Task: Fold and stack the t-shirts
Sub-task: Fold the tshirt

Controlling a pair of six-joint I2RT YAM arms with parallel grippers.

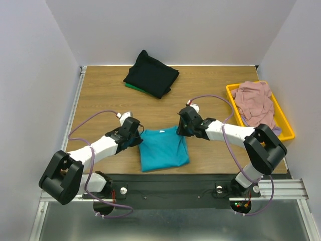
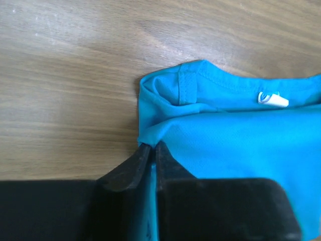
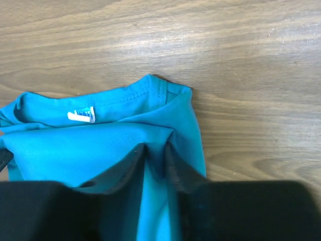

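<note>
Top external | teal t-shirt [image 1: 164,149] folded | left pincer [image 1: 139,138], right pincer [image 1: 181,131] grip corners

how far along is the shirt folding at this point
Done: a folded black t-shirt sits on a green t-shirt at the far side of the table. In hand: the teal t-shirt, partly folded, with the left pincer and right pincer each pinching a collar-end corner. Left: the pink t-shirt lies crumpled in the yellow tray, so roughly half remains.
</note>
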